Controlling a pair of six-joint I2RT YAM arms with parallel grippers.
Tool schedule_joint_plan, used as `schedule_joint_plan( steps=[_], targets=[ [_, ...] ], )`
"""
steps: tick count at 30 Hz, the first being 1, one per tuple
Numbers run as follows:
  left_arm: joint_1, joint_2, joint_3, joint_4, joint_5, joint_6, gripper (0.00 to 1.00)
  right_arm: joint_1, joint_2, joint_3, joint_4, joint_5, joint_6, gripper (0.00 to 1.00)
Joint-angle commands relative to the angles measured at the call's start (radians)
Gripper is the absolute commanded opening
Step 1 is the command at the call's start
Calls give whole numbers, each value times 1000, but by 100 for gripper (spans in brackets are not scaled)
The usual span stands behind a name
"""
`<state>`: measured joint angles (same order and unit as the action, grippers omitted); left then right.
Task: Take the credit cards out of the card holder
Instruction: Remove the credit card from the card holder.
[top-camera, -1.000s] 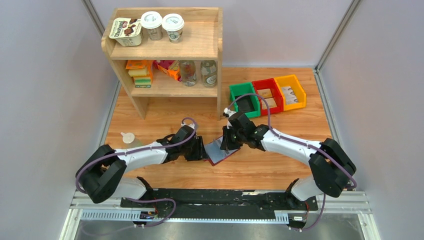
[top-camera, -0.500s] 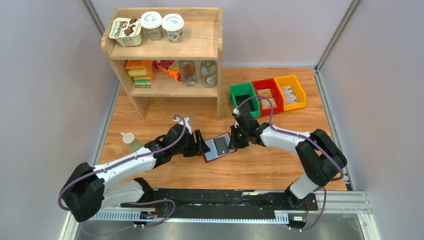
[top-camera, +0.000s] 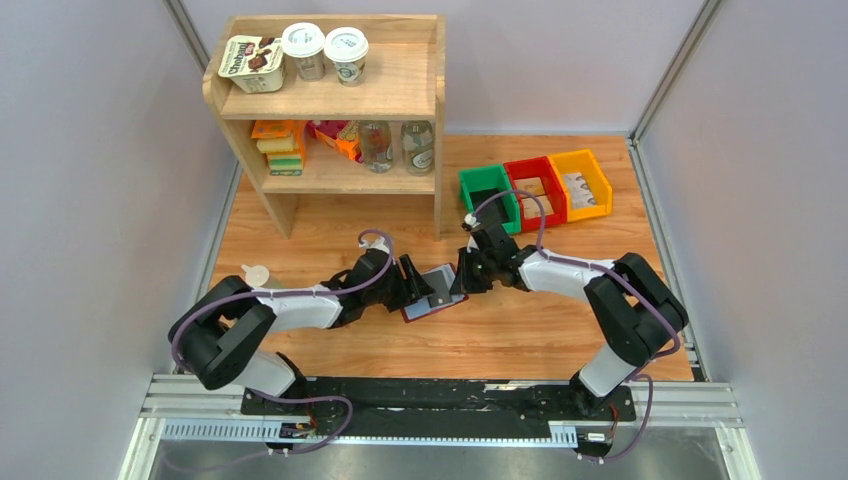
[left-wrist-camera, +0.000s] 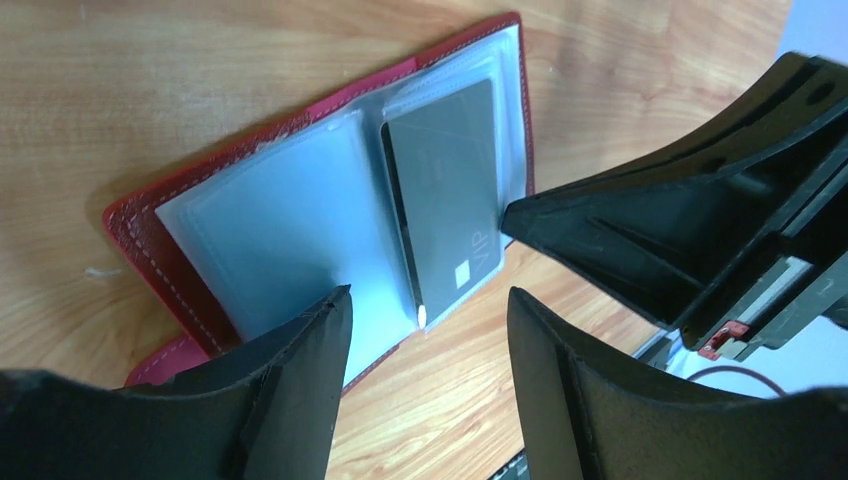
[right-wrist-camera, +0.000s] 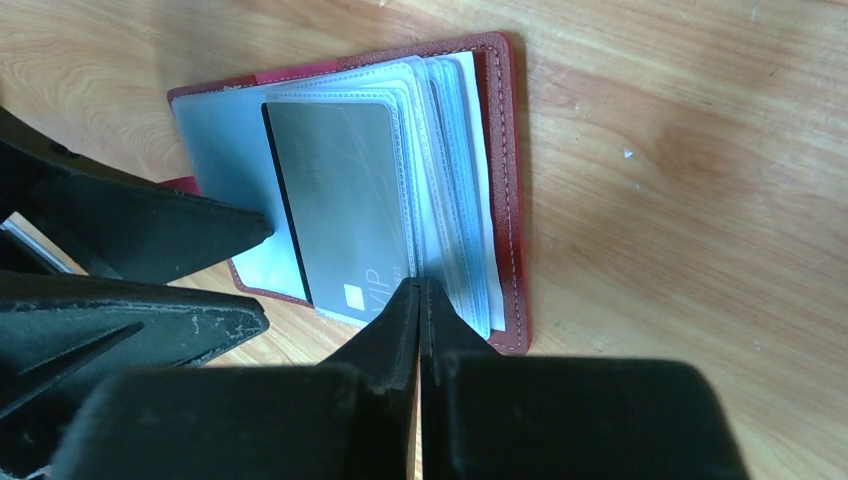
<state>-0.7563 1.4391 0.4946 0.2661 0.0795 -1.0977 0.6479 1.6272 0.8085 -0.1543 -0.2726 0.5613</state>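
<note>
On the table (top-camera: 560, 330), your left gripper (left-wrist-camera: 428, 300) hangs over the left page of the open holder (left-wrist-camera: 250, 215), jaws spread, likely ready to grip the grey card. Right gripper (right-wrist-camera: 418, 290), jaws pressed together, tip at the holder's right page, against the VIP end of the grey card (right-wrist-camera: 340, 190); grip unconfirmed.

Bright even overhead light, soft shadows, blurry wrist-view foregrounds.

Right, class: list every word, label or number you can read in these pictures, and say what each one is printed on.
"VIP": on the grey credit card in the open maroon card holder.
Tub and cup lids on the shelf top: print too small to read.
</note>
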Motion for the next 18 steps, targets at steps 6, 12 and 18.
schedule_joint_plan(
  steps=[6, 12, 18],
  targets=[
    [25, 104, -48, 332, 22, -70, 61, -7, 45, -34, 18, -4, -9, 0],
    [28, 193, -83, 519, 91, -159, 56, -19, 56, -31, 21, -25, -12, 0],
    [28, 146, -136, 601, 54, -186, 47, -33, 72, -32, 30, -51, -11, 0]
  ],
)
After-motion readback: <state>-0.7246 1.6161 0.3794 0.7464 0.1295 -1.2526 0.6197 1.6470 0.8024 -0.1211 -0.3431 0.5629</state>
